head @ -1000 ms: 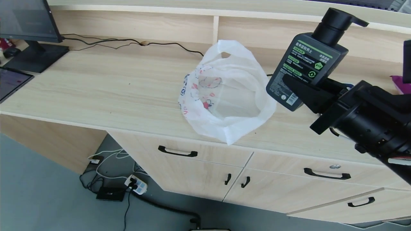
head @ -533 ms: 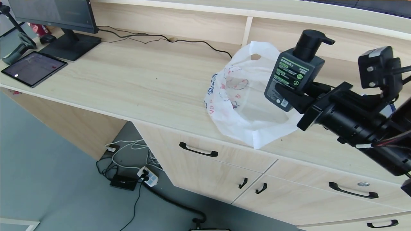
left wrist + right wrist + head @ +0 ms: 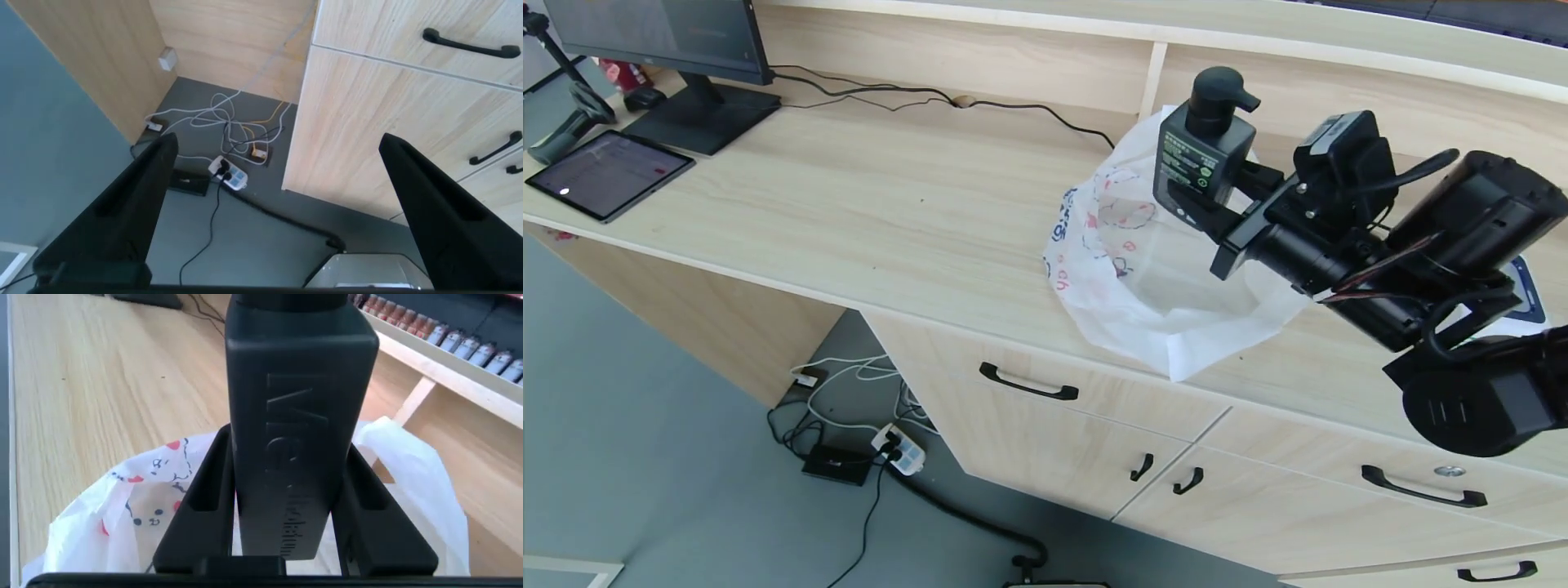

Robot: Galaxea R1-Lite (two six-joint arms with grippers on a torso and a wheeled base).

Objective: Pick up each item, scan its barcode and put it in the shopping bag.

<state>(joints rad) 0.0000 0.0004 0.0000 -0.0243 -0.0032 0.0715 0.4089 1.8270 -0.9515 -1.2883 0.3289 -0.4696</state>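
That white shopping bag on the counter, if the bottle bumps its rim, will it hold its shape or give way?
Probably floppy: the shopping bag is thin, translucent film with a crumpled, sagging rim, so a bump from the bottle would likely fold it. It looks light and seems empty, so it may also slide on the smooth counter.

**Right arm** point(image 3: 1437, 269): matte black throughout.
**Right gripper** point(image 3: 1207, 194): two flat black fingers on a square black plate.
- Directly behind the right gripper: a ribbed cylindrical wrist, topped by a boxy black camera module point(image 3: 1339, 155) with a grey upper face.
- Farther behind the right gripper: thin red and white wires point(image 3: 1380, 273), a looping black cable point(image 3: 1421, 167), and rounded joint housings point(image 3: 1478, 212), one of them slotted.

**Left gripper** point(image 3: 278, 147): two black wedge-shaped fingers.
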